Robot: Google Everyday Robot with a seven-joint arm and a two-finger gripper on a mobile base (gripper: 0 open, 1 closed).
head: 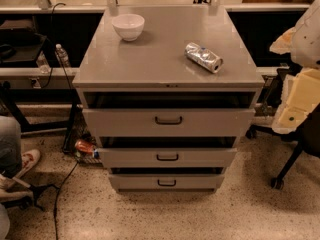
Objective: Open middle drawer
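I am looking down at the front of a grey cabinet [165,64] with three drawers stacked under its flat top. The middle drawer [167,157] is sitting between the taller top drawer [168,122] and the narrower bottom drawer [166,182]. Its small dark handle [167,157] is showing at the centre of the front panel. A dark gap is running along above each of the three fronts, and I cannot tell from here how far any of them is standing out.

The gripper [295,106] is hanging at the right edge of my view, to the right of the cabinet and about level with the top drawer. It is showing as pale cream-yellow blocks below the white arm [307,29]. It is well apart from the middle drawer's handle and touching nothing on the cabinet. Whether it is spread or closed I cannot tell.

On the top, a white bowl [128,26] is standing upright near the back left, and a crushed silver can [203,57] is lying on its side towards the right. The two are well apart.

On the speckled floor [200,214], a reddish packet [85,146] is lying just beside the left end of the middle drawer. A black cable [62,186] is trailing across the floor at the left, near a person's shoe [27,161]. A clear bottle [61,55] is standing left of the cabinet. A chair leg with a caster [277,181] is standing at the right, below the gripper.
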